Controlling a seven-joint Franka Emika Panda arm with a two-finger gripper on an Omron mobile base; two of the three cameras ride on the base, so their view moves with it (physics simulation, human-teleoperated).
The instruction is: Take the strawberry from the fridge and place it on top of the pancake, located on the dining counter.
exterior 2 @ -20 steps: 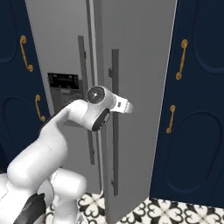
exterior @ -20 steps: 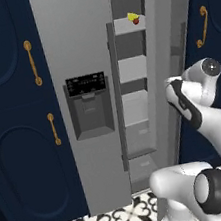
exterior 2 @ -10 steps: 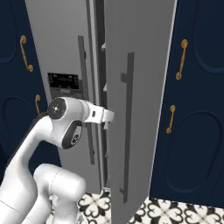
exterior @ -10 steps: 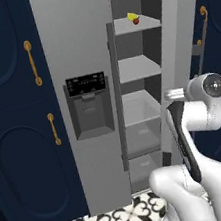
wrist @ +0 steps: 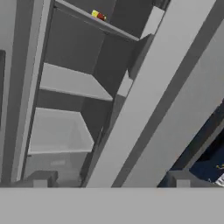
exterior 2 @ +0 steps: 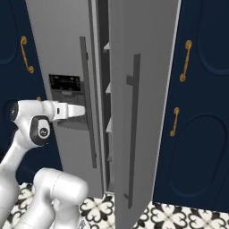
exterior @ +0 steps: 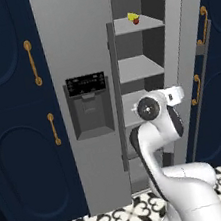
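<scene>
One tiny red strawberry (exterior: pixel 136 21), dark-topped

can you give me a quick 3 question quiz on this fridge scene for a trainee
1. True or false: the fridge's right door stands open.
2. On which shelf is the strawberry? A) top shelf B) middle shelf C) bottom bin
3. Fill in: beside the strawberry lies a small ____ fruit.

Key: 1. True. 2. A. 3. Yellow. The open gripper points into the fridge, well below that shelf.
</scene>
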